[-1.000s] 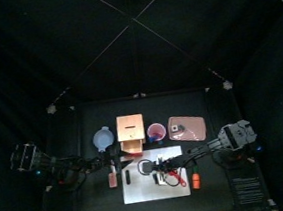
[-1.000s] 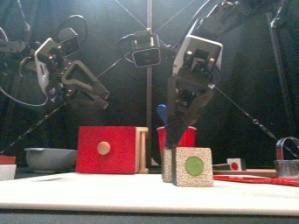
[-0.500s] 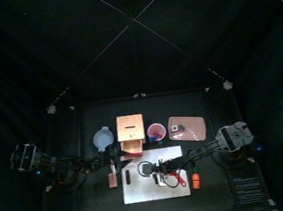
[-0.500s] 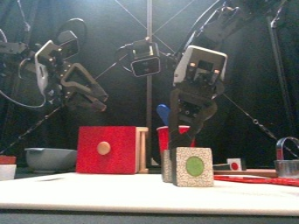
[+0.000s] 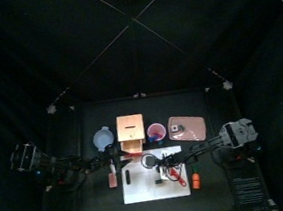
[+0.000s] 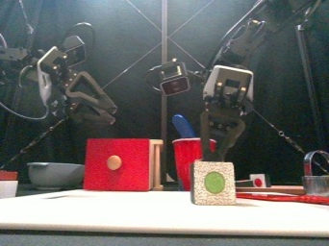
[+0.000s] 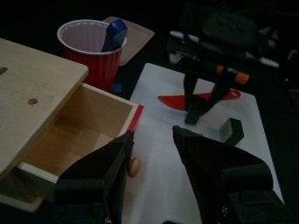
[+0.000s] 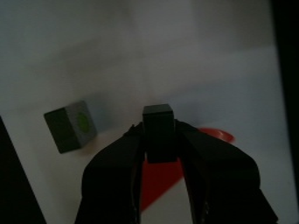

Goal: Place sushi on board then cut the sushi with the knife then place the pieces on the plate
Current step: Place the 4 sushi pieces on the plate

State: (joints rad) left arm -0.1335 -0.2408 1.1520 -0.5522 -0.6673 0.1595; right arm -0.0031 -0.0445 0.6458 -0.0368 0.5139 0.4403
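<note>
One sushi piece [image 6: 213,183], dark with a green centre, stands on the white cutting board [image 6: 115,213]. My right gripper [image 6: 222,152] hangs just above and behind it, shut on a dark block; the red knife [image 8: 158,179] lies flat on the board beside the piece [image 8: 73,124]. In the left wrist view the red knife [image 7: 187,100] shows under the right arm, with the dark sushi [image 7: 232,131] close by. The left gripper [image 7: 158,171] is open over the board's left end, near the wooden box's open drawer [image 7: 82,131]. The pink plate [image 5: 185,126] lies at the back right.
The wooden box [image 6: 115,163] with its red drawer front stands behind the board. Beside it is the red cup [image 6: 193,154] with the blue knife [image 6: 180,125]. A blue-grey bowl [image 6: 52,174] sits far left, a metal cutter [image 6: 315,173] far right. An orange toy [image 5: 194,181] lies just off the board's right edge.
The right gripper with the dark block has shifted right. The sushi now shows as a single block where a darker block stood against its left side.
</note>
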